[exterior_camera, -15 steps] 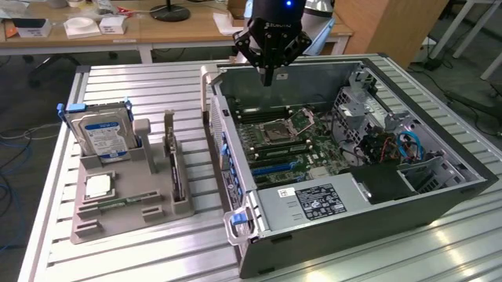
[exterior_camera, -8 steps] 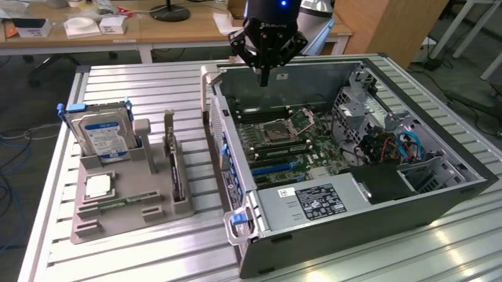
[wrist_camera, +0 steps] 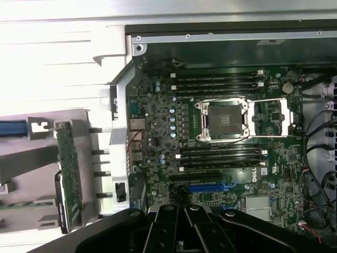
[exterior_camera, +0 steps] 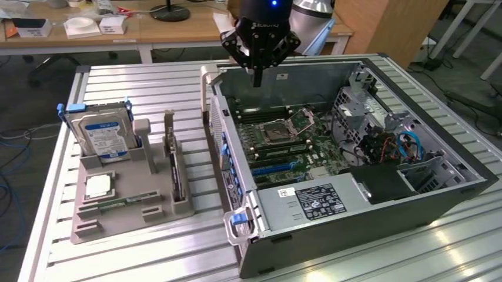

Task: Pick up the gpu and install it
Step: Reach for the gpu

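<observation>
The computer case [exterior_camera: 345, 176] lies open on its side on the slatted metal bench [exterior_camera: 141, 82] and takes the part of the bench toward the exterior view's right edge. The gripper [exterior_camera: 257, 81] hangs in the air above the far end of this case, over the motherboard [exterior_camera: 283, 138]. Its fingers [exterior_camera: 255, 74] are pressed together into one narrow point, with nothing between them, and they touch nothing.

The gpu [exterior_camera: 174, 167] is not in the case. It stands upright on its long edge in a slot of the grey holder [exterior_camera: 126, 214], which sits just beside the case, toward the exterior view's left edge of the bench. In the wrist view the gpu [wrist_camera: 68, 166] appears edge-on as a thin green card with a black part on one face. The gpu is well apart from the gripper.

In the same holder, a hard drive [exterior_camera: 102, 132] with a blue label stands upright at the far end. A processor chip [exterior_camera: 98, 186] lies flat nearer the front, and a RAM stick [exterior_camera: 117, 204] lies just beside it.

Inside the case the CPU socket [wrist_camera: 221, 120] is open, with dark memory slots on both sides. A blue expansion slot [wrist_camera: 208, 187] on the motherboard has no card in it. The power supply [exterior_camera: 310, 200] sits at the near end of the case.
</observation>
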Controlling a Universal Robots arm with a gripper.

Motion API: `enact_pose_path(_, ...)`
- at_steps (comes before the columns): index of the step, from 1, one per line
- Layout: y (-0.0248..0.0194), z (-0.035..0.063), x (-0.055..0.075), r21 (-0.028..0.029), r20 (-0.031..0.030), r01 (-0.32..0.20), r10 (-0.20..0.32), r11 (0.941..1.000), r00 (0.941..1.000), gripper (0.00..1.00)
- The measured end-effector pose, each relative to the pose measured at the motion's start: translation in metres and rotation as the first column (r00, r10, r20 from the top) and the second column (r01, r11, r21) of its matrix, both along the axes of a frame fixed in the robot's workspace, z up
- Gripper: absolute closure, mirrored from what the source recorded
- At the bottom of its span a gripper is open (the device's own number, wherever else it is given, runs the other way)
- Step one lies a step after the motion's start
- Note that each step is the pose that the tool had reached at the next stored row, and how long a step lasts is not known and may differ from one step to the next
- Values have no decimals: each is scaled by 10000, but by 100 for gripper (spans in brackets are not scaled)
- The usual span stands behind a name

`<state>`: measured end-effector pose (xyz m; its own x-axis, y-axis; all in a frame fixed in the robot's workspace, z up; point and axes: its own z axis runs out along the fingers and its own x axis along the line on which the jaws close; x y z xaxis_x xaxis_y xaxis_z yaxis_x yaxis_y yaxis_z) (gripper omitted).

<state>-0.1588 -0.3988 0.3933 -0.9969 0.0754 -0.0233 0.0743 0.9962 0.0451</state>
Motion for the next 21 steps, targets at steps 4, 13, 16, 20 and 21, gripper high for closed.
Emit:
enact_pose_path(4, 0, 0, -51, 0, 0, 0, 0, 10000, 10000, 90)
enact_pose_path(13, 0, 0, -154, 0, -1, -1, 1, 10000, 10000, 90)
enact_pose_path(16, 0, -1, -186, 0, 0, -1, 1, 10000, 10000, 90)
enact_pose_path(20, 0, -2, -228, -1, -1, 0, 0, 10000, 10000, 90)
enact_pose_path(21, 0, -2, -238, 0, 0, -1, 1, 10000, 10000, 90)
